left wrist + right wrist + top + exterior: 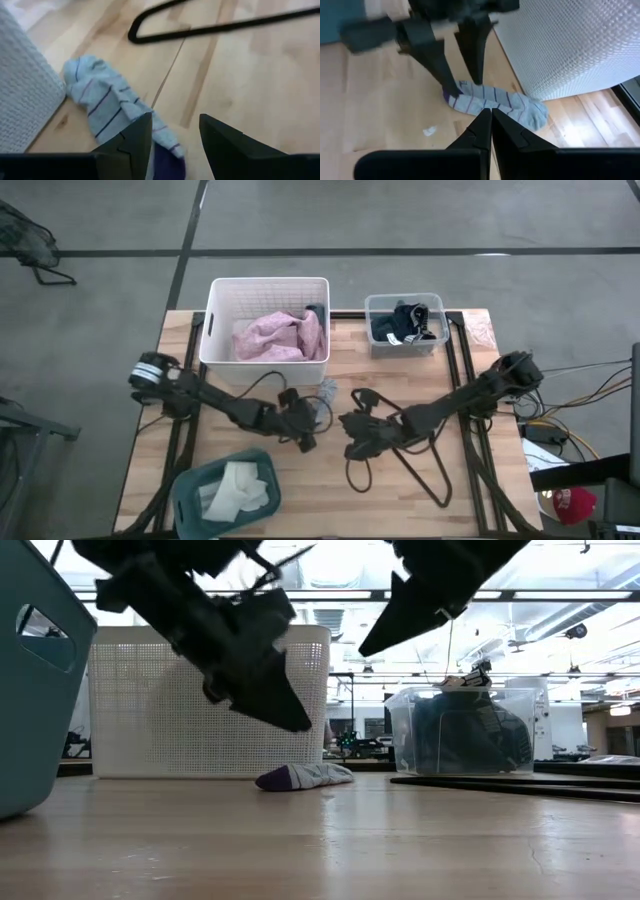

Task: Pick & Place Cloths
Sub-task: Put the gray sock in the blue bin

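A: What do your arms look like from above?
B: You see two dark, jointed arms; the left claw [305,442] and right claw [350,448] end in black tapered wedge fingers [225,145]. Black cables trail alongside.

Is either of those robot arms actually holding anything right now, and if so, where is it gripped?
Nothing is held. The left tool hangs open above the striped sock, and the right tool is shut on nothing.
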Robot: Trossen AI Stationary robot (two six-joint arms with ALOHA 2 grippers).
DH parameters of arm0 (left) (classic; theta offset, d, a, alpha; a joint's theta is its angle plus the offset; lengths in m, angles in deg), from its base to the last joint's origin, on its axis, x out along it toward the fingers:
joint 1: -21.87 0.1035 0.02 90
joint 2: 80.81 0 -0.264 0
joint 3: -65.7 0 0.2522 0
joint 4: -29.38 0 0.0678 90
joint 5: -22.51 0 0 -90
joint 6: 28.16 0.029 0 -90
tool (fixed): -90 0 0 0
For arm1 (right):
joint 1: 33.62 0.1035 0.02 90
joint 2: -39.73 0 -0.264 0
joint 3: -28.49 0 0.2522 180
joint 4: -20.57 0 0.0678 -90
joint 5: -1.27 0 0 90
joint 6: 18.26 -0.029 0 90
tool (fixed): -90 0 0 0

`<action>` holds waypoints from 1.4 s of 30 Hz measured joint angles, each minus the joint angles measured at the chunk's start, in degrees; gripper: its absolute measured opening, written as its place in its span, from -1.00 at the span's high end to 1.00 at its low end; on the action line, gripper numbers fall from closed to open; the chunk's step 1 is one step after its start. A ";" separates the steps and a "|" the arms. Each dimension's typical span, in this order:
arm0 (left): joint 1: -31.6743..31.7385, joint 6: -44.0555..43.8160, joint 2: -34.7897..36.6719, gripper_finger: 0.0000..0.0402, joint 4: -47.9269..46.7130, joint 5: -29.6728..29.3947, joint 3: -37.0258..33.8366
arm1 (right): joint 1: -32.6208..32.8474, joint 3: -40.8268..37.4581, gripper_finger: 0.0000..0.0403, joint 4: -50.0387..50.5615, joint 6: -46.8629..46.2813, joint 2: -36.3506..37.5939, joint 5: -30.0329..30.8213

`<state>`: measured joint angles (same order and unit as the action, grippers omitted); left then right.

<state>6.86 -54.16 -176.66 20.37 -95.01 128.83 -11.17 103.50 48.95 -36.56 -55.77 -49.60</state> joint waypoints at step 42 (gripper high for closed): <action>2.45 0.90 -7.68 0.96 -5.59 3.85 3.77 | 1.17 -2.39 0.96 -0.45 -1.03 0.38 -0.04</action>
<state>9.30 -53.27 -184.33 14.77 -91.17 132.60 -10.00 101.12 48.50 -37.60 -55.38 -49.64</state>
